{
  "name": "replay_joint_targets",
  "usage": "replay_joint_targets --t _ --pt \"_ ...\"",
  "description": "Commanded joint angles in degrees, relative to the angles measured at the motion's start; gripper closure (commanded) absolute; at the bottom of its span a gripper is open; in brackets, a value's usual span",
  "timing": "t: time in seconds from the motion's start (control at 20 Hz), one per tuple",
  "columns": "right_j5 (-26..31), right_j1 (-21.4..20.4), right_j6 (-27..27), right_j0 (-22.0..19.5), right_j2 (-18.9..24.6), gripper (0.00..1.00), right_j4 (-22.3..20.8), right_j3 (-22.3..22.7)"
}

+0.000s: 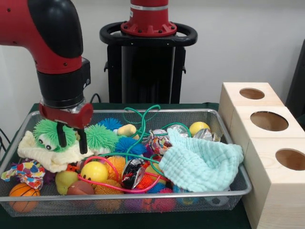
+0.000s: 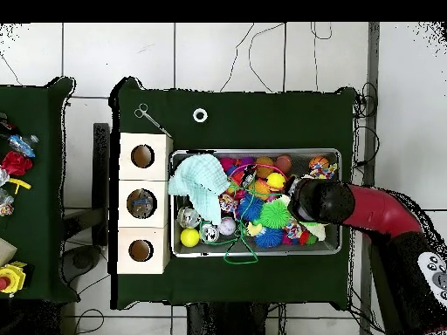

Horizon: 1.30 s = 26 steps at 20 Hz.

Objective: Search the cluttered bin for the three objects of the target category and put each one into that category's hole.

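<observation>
A wire mesh bin (image 1: pixel 228 193) is packed with toys: green spiky balls (image 1: pixel 99 136), a green one with googly eyes (image 1: pixel 47 133), blue spiky balls (image 1: pixel 127 144), yellow balls (image 1: pixel 94 171), orange spiky balls, a small basketball (image 1: pixel 22 192), crumpled foil balls (image 1: pixel 158 140) and a mint cloth (image 1: pixel 200 162). My gripper (image 1: pixel 72 140) hangs open at the bin's left, its two black fingers straddling the gap between the eyed green ball and a cream cloth (image 1: pixel 47 155). Nothing is held. In the overhead view the arm (image 2: pixel 323 202) covers the bin's right part.
Three wooden boxes with round holes (image 1: pixel 269 120) stand in a row right of the bin; in the overhead view the boxes (image 2: pixel 142 202) lie left of it. A green and a pink cord (image 1: pixel 140 121) loop over the toys. A patterned cloth (image 1: pixel 24 171) lies at front left.
</observation>
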Motion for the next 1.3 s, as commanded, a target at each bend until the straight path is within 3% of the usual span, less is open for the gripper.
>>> replay_joint_targets --t 0.05,0.4,0.85,1.3 --pt "6.3 3.3 2.8 2.6 -6.3 0.0 -2.6 -0.5" --pt "4.0 5.2 8.4 8.0 -12.6 0.0 -1.8 -0.3" --pt "-5.4 10.4 13.9 12.6 -18.1 0.0 0.0 -0.4" --pt "-11.9 13.4 16.1 16.7 -23.8 0.0 2.1 -2.2"
